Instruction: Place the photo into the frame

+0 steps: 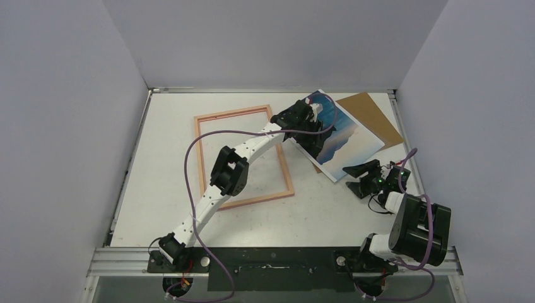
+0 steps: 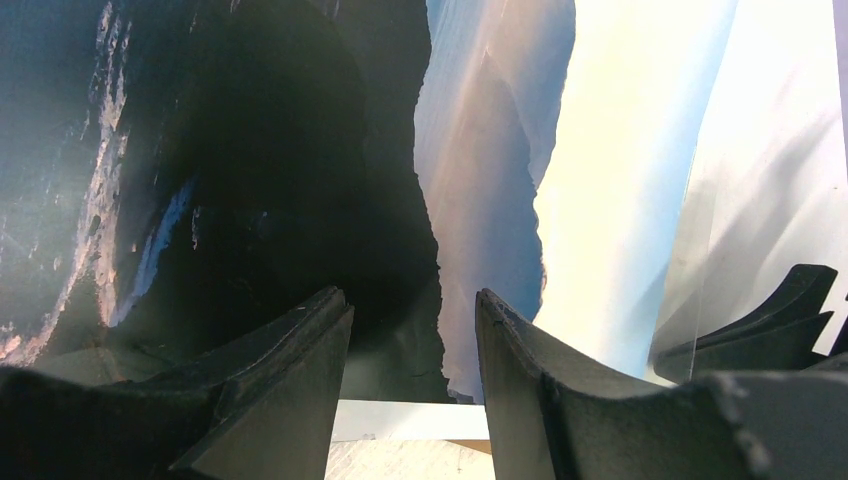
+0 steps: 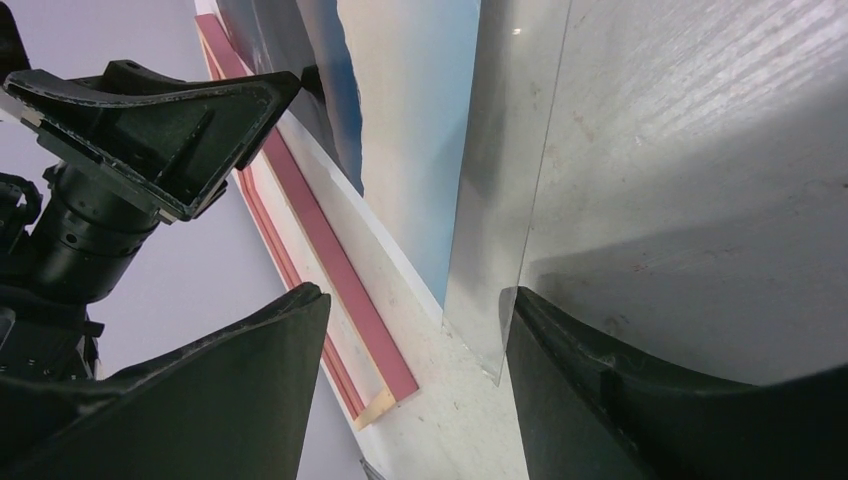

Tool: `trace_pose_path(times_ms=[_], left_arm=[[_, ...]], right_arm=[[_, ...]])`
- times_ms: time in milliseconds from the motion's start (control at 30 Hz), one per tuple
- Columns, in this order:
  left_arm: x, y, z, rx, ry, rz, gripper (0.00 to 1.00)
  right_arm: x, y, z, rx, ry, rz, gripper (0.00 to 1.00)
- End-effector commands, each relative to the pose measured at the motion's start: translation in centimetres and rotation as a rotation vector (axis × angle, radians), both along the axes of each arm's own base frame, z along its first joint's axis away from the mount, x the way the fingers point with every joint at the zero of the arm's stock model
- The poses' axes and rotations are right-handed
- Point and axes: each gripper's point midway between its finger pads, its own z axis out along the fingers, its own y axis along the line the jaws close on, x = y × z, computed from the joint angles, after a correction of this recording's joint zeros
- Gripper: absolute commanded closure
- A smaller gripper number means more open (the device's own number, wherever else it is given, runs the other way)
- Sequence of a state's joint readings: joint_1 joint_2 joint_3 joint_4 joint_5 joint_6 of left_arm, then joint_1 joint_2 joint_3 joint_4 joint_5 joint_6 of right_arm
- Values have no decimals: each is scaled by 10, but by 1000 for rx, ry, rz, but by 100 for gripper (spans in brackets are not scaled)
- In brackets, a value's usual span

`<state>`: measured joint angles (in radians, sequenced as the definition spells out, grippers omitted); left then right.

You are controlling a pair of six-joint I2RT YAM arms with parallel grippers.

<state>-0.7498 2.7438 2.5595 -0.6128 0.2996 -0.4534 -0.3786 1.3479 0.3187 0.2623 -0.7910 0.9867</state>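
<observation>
Pickup stage: the left gripper (image 2: 415,305), jaws parted and clamping nothing visible, hovers over the glossy rectangular seascape photo (image 1: 344,136), which lies flat just right of the thin pink rectangular frame (image 1: 232,112). The right gripper (image 3: 418,300) is open too, at the print's near corner. Next comes an edge pinch, then a carry leftward. Both wrist views reveal a clear transparent sheet (image 3: 650,150) beside the print.

left arm (image 1: 255,146) reaches far forward, right arm (image 1: 413,222) sits folded low, both with jaws parted.
</observation>
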Motion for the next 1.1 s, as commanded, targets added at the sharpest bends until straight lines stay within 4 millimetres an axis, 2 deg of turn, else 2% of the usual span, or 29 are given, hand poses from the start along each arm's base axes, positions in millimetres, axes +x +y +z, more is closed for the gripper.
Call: trace_pose_path(times_ms=[0,67,333,500,700,867,967,1067], left_arm=[[-39,51,-107,263,218,17,51],[-40,50,-107,260,221,15,51],[-36,51,-102,223,246,22,51],[-25,46,-79,161,229,25,51],[-13,41,-51,90,202,28,49],[-3,38,-24,29,182,30,46],[1,36,-10,4,155,29,43],[5,34,-7,-5,140,28,42]], right_arm=[[13,0,17,-17,-97,18,41],[15,0,16,-23,-95,23,50],[22,-2,23,-27,-118,1,69],[22,-3,28,-23,-104,-17,81],[20,-5,35,-19,-90,-41,86],[14,-4,44,-9,-63,-60,98],[10,-4,53,2,-51,-73,100],[1,-3,59,-6,-14,-74,100]])
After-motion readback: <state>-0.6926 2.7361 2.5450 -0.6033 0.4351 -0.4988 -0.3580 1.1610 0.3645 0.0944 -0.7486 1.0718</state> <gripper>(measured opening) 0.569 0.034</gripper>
